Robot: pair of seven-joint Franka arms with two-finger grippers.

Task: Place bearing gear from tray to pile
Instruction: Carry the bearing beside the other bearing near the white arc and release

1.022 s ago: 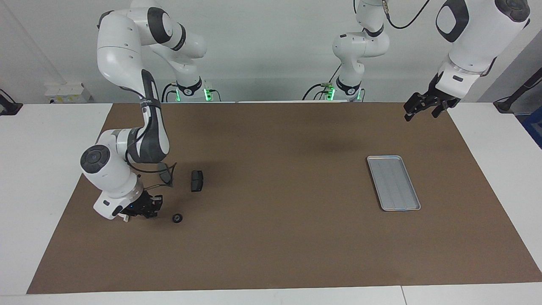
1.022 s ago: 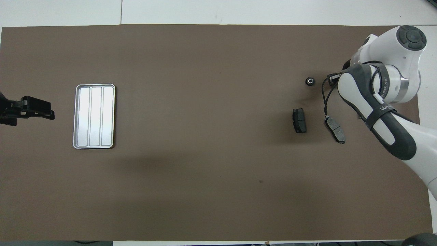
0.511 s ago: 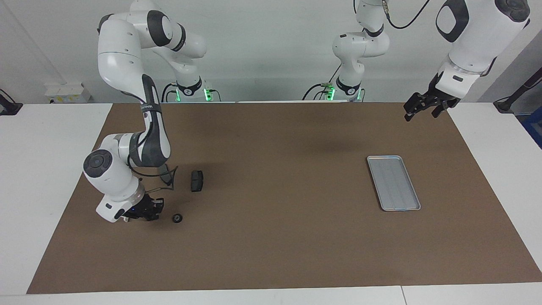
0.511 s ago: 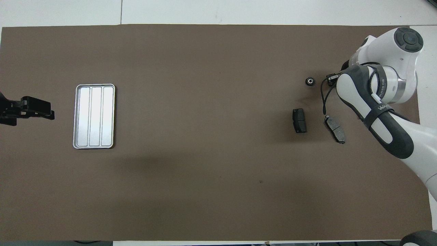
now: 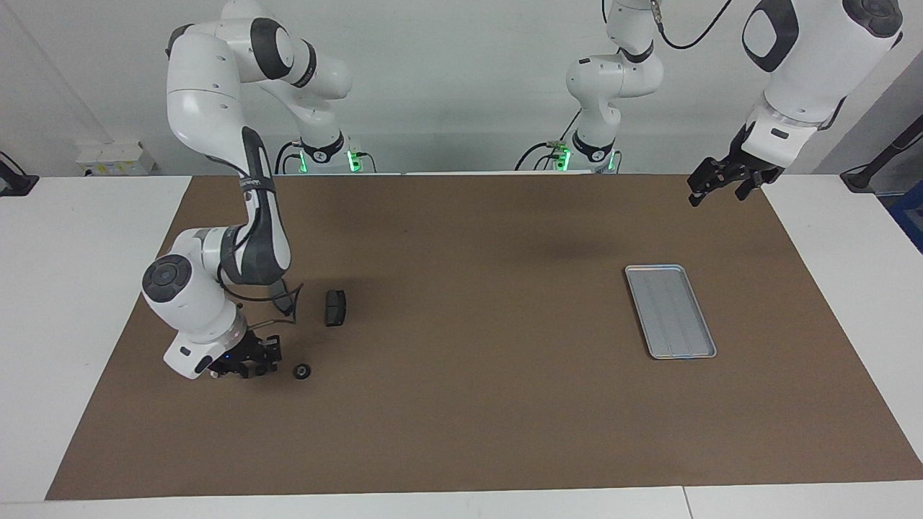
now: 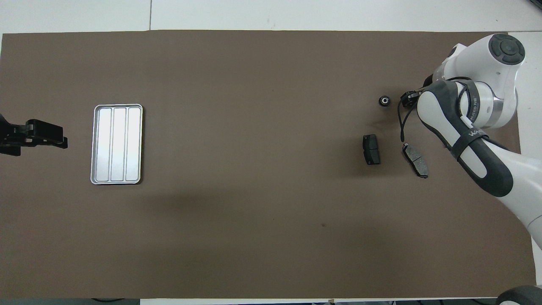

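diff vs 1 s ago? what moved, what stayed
The right gripper, low over the mat beside the bearing gear, stayed in place and its fingers opened partway; nothing was taken or released. The gear, both brake pads, the tray and the waiting left gripper stayed put.

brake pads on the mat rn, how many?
2. One brake pad lies apart on the mat; the other brake pad lies beside it toward the right arm's end, partly under that arm. More may be hidden there.

White table (image 5: 86,238), brown mat (image 5: 476,404) on it, carrying tray (image 5: 670,311), two brake pads (image 5: 334,308), bearing gear (image 5: 301,371)
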